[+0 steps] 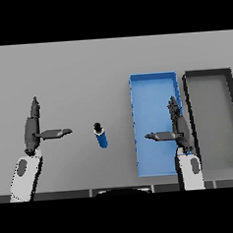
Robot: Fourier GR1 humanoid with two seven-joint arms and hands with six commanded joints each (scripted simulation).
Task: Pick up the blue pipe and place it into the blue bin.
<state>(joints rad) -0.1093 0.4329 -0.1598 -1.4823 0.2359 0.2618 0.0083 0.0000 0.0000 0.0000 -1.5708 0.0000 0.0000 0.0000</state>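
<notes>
A short blue pipe with a dark end cap stands on the grey table, between my two hands. The blue bin stands to its right, a shallow rectangular tray. My right hand hovers over the bin's right wall, fingers straight and pointing away, thumb stretched left over the bin floor. My left hand is at the left of the table, fingers straight, thumb pointing right toward the pipe. Neither hand touches the pipe.
A dark-rimmed grey bin stands right beside the blue bin, at the table's right side.
</notes>
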